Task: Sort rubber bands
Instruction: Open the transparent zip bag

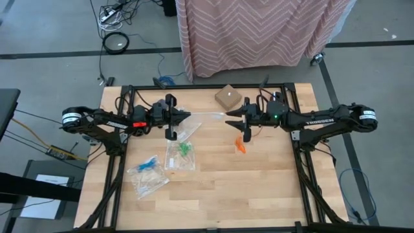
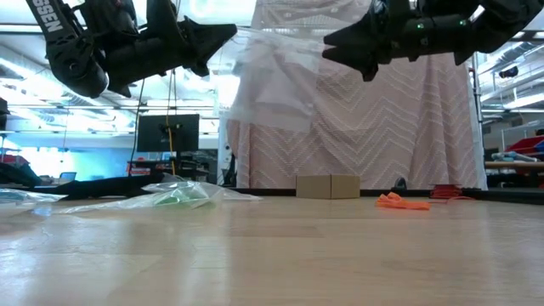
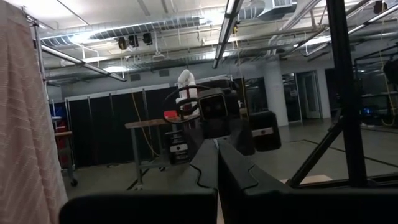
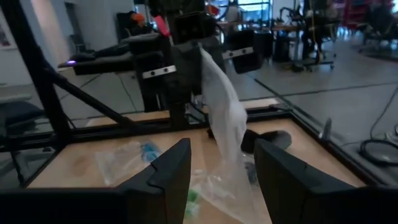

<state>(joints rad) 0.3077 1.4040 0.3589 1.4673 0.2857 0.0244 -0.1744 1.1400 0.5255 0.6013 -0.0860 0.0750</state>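
Note:
My left gripper (image 1: pixel 189 116) is shut on a clear plastic zip bag (image 2: pixel 265 81) held high over the middle of the table. My right gripper (image 1: pixel 228 116) faces it from the right and is open. In the right wrist view its fingers stand on either side of the bag's lower part (image 4: pixel 231 143); I cannot tell whether they touch it. Loose orange rubber bands (image 1: pixel 240 146) lie on the wood below my right gripper. A flat bag with green rubber bands (image 1: pixel 185 149) and another with blue rubber bands (image 1: pixel 149 165) lie on the table nearer the left. My left gripper pinches the clear bag's upper end (image 4: pixel 203 55) between its two shut fingers. The fingers come roughly level from the table's left, tipped a little upward. The bag hangs slack below and beyond them toward my right gripper, clear of the table.
A small cardboard box (image 1: pixel 228 97) stands near the far edge. Black frame rails (image 1: pixel 119 168) run along the table's left and right sides. A zigzag-patterned cloth (image 1: pixel 259 32) hangs beyond the far edge. Bare wood lies toward the near edge.

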